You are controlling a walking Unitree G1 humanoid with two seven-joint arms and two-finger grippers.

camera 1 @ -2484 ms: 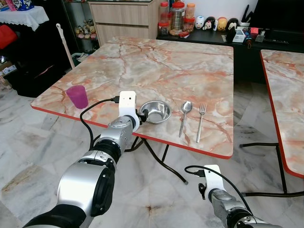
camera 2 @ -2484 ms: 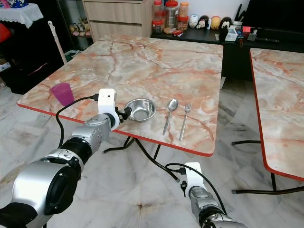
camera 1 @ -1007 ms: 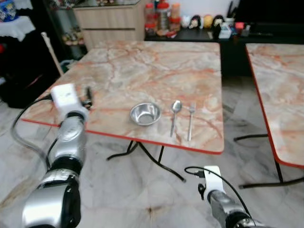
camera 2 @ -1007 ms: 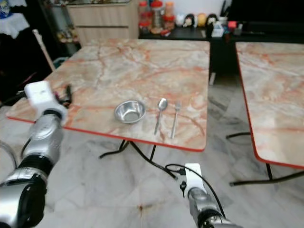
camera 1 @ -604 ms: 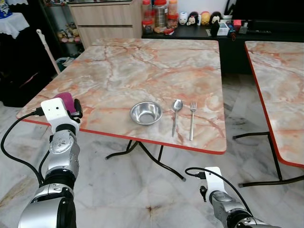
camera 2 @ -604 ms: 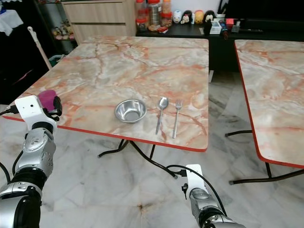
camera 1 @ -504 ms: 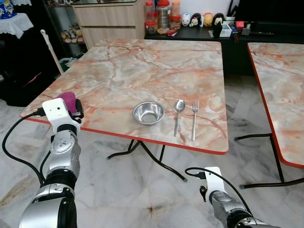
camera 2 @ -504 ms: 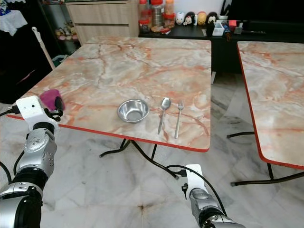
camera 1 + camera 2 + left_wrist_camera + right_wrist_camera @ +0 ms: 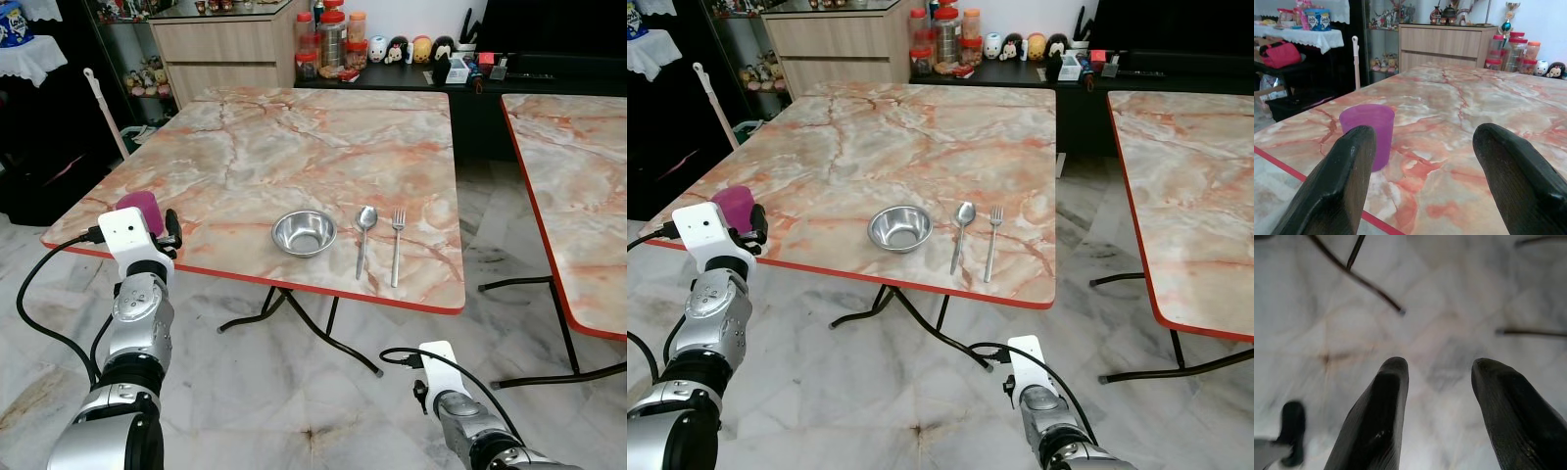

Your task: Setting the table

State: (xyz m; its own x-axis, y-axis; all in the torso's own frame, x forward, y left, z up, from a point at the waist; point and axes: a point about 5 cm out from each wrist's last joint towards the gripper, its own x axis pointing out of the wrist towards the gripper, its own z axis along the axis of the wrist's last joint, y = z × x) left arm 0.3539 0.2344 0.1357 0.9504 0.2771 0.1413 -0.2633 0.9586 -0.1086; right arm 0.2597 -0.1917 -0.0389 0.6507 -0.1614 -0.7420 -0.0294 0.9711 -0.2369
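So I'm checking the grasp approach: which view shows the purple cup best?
The left wrist view: the purple cup stands near, partly hidden by the left finger, just beyond the open left gripper. In both eye views the wrist camera block hides its lower left part, leaving its top and right side.

— How is the light?
— Even and bright, soft indoor light. The desk (image 9: 323,147) is plainly lit with a mild sheen, the bowl (image 9: 304,233) shows a small glint, and the far left corner of the room stays dark.
— Shadows?
— Faint ones only, under the desk on the pale floor (image 9: 294,392).
— Any blur?
— The head views are sharp. In the left wrist view the near fingers (image 9: 1337,191) are soft while the cup (image 9: 1367,133) reads clear. The right wrist view is smeared: floor and fingers (image 9: 1376,426) lack crisp edges.
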